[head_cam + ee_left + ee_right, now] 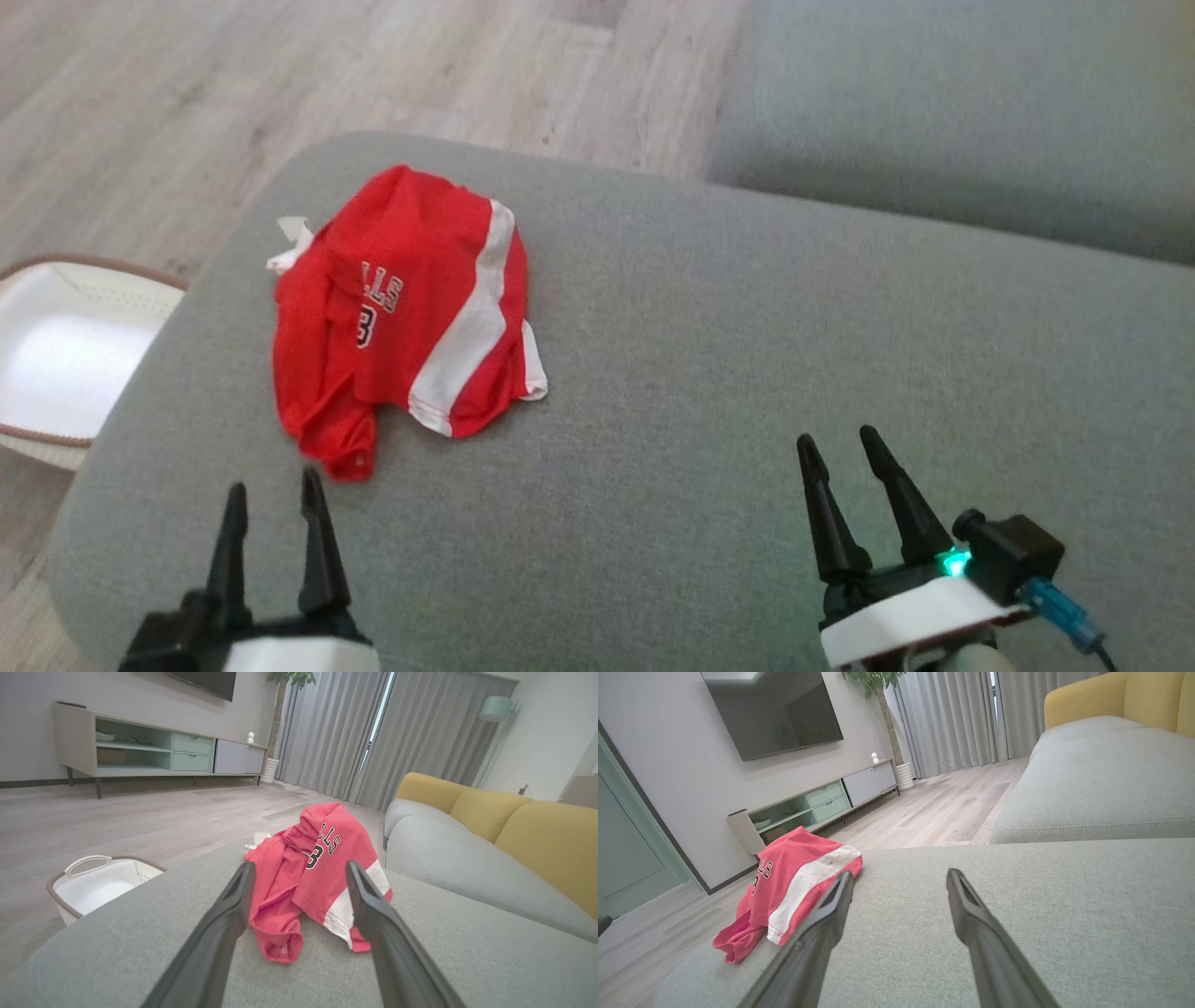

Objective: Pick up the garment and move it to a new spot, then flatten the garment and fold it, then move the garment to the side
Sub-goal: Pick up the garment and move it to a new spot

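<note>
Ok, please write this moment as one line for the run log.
stage: before pickup | garment: crumpled on cushion, untouched | left tool: open, near garment | right tool: open, empty

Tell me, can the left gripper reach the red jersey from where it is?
Probably yes. The left gripper is open, just short of the red jersey lying on the grey sofa cushion, with nothing between them.

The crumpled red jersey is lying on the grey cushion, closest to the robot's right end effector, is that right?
Not quite. The red jersey does lie crumpled on the grey cushion, but it is closest to the left end effector, not the right end effector. The head view shows this.
</note>
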You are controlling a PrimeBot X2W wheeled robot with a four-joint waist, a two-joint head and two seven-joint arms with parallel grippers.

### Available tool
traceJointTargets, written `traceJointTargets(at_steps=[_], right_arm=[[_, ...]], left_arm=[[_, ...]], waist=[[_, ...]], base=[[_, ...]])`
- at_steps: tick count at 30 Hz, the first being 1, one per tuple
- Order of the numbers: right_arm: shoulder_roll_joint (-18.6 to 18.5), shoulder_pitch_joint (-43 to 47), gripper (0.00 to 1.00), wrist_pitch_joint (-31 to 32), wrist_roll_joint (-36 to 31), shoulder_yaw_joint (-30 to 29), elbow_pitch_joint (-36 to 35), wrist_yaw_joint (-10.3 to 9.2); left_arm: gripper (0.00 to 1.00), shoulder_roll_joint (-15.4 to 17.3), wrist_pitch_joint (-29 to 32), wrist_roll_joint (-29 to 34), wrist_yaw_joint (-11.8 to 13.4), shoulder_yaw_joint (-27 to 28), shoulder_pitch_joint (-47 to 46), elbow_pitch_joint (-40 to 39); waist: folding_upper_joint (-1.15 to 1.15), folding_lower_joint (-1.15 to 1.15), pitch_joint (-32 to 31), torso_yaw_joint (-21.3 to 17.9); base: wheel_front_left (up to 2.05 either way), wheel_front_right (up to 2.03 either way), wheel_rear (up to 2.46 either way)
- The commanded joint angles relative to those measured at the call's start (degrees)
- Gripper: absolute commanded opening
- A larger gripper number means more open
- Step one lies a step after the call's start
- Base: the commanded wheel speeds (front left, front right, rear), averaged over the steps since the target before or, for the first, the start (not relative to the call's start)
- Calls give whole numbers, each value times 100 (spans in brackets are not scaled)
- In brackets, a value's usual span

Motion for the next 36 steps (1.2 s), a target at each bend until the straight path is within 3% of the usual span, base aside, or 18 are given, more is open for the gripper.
traceJointTargets(at_steps=[1, 7, 9, 12, 19, 30, 31, 32, 36], right_arm=[[-38, -244, 100, -63, -69, 112, -206, -4], [-38, -582, 100, -63, -319, -39, -424, -4], [-38, -748, 100, -63, -460, -184, -563, -4], [-38, -890, 100, -63, -591, -340, -694, -4], [-38, -1180, 100, -63, -763, -508, -971, -4], [-38, -1424, 100, -63, -789, -526, -1128, -4], [-38, -1428, 100, -63, -789, -524, -1130, -4], [-38, -1434, 100, -63, -787, -523, -1129, -4], [-38, -1462, 100, -63, -743, -532, -1100, -4]], left_arm=[[100, -12, -29, 82, -20, 226, -419, -226], [100, 211, -29, 418, -296, 608, -1470, -83], [100, 624, 26, 589, -443, 568, -2274, 281], [100, 1121, 643, 682, -591, 310, -3209, 826], [100, 1896, 2045, 332, -687, -81, -5069, 2085], [100, 2346, 3282, -518, -693, -905, -6238, 3716], [13, 2353, 3339, -597, -693, -950, -6274, 3816], [0, 2365, 3349, -654, -693, -995, -6307, 3891], [0, 2383, 2982, -814, -694, -994, -6456, 4091]], waist=[[0, 1, 208, -122], [0, 1, 895, -384], [0, 1, 1278, -495], [0, 1, 1634, -576], [0, 1, 2313, -842], [0, 1, 2809, -1200], [0, 1, 2818, -1211], [0, 1, 2823, -1223], [0, 1, 2765, -1259]], base=[[0, 0, 0], [0, 0, 0], [0, 0, 0], [0, 0, 0], [0, 0, 0], [0, 0, 0], [0, 0, 0], [0, 0, 0], [0, 0, 0]])
